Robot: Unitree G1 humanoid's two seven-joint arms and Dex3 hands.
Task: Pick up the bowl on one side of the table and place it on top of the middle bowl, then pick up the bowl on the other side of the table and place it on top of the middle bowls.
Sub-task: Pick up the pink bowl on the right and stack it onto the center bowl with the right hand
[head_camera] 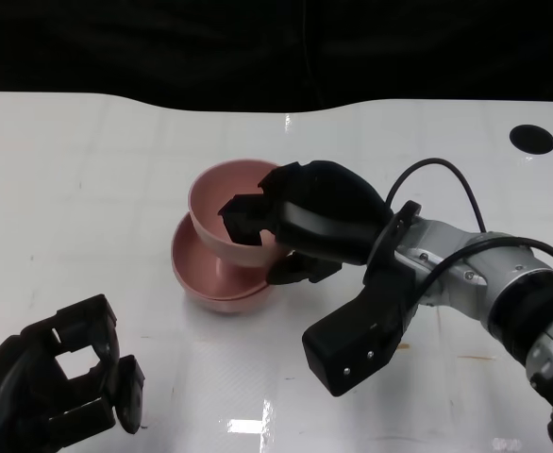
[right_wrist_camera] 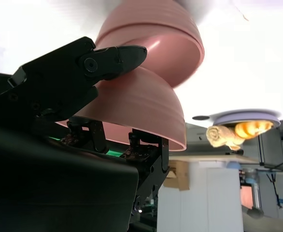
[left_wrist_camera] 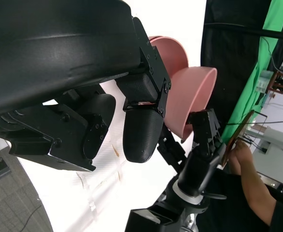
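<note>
Three pink bowls meet at the table's middle, two of them already nested. The lower two sit flat on the white table. The upper bowl is tilted, its base down inside the lower ones. My right hand grips the upper bowl's right rim, fingers inside and thumb underneath. The right wrist view shows that held bowl between my fingers, against the other bowls. My left hand hangs at the near left, fingers loosely bent, holding nothing. The left wrist view shows the bowls beyond it.
A black round hole marks the table's far right. A black cable loops over my right forearm. The table's far edge meets a dark backdrop. A person's hand appears beside the table in the left wrist view.
</note>
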